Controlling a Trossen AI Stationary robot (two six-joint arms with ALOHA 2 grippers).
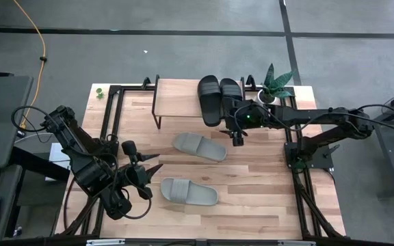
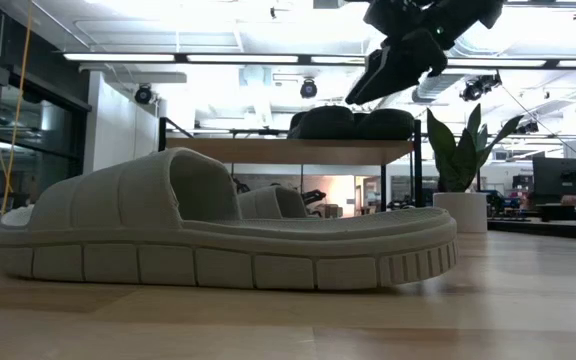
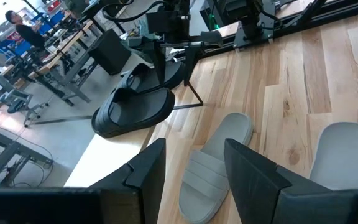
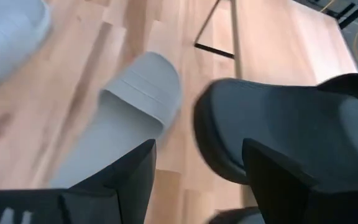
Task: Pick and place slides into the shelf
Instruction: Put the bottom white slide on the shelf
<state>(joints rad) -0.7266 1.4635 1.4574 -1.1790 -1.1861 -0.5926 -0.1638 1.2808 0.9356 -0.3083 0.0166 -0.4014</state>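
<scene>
Nearest to the low camera we see one grey slide (image 2: 218, 235), lying flat on the table (image 1: 265, 198) with its long side across the view; from above it is the near grey slide (image 1: 189, 192), close to the front edge, and the second grey slide (image 1: 199, 146) lies a little further back, in the middle of the table. Both lie with their long axis roughly left to right, slightly tilted. Our left gripper (image 1: 144, 172) hovers just beside the near grey slide, on its left end, with its fingers partly open and holding nothing; in its wrist view the far grey slide (image 3: 211, 169) shows between the two fingers, further off. So we judge the left arm is the nearer one for the grey slides, and the near one lies to its right. Our right gripper (image 1: 237, 137) hangs at the front edge of the shelf (image 1: 176, 98), above the right part, open and empty. Two black slides (image 1: 209, 99) already rest on the right half of the shelf, side by side, their long axis from back to front, and one sticks out a little over the front edge. Its left half is bare wood. A small plant (image 1: 273, 85) stands just right of the shelf.
</scene>
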